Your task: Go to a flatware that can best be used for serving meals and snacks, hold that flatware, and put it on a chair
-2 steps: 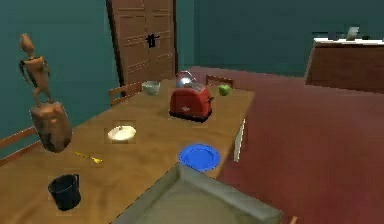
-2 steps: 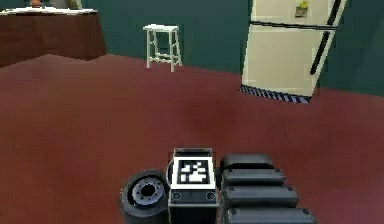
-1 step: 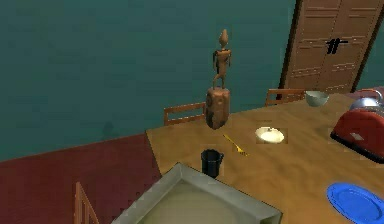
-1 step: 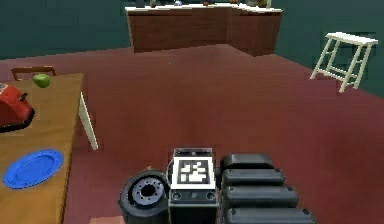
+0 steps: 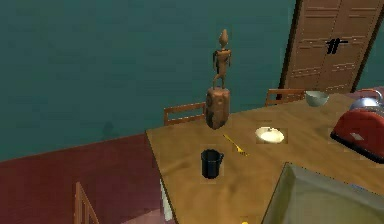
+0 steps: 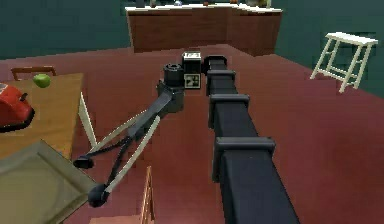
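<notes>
One round, pale plate (image 5: 269, 134) lies flat on the wooden table (image 5: 190, 145). In the forward view it is to the right of a tall wooden statue (image 5: 219, 95). A small yellow fork (image 5: 237, 146) lies just beside the plate. A dark mug (image 5: 211, 163) stands closer to the camera. A bowl (image 5: 316, 98) and a red toaster (image 5: 362, 130) sit farther right. A chair (image 5: 184, 112) shows behind the table, by the statue.

In the arm side view the dark arm (image 6: 240, 150) reaches out. The gripper (image 6: 92, 177) points down near the table's edge, by a grey tray (image 6: 35, 185). Its fingers are apart, but I cannot tell if it holds anything.
</notes>
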Robot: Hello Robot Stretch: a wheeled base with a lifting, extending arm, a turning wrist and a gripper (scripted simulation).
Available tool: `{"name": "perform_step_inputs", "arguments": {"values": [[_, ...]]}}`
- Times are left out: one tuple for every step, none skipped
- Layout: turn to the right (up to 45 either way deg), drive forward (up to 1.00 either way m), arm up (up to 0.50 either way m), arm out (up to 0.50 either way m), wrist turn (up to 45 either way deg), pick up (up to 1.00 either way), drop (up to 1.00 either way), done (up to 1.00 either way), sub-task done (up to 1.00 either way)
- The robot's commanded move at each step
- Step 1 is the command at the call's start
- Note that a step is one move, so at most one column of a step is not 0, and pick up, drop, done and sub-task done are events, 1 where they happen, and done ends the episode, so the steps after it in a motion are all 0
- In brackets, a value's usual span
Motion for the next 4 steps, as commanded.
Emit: {"name": "perform_step_inputs", "arguments": {"values": [[0.0,0.0,0.0,0.0,39.0,0.0,0.0,0.0,0.0],[0.0,0.0,-0.4,0.0,0.0,0.0,0.0,0.0,0.0],[0.0,0.0,-0.5,0.0,0.0,0.0,0.0,0.0,0.0],[0.0,0.0,0.0,0.0,0.0,0.0,1.0,0.0,0.0]]}}
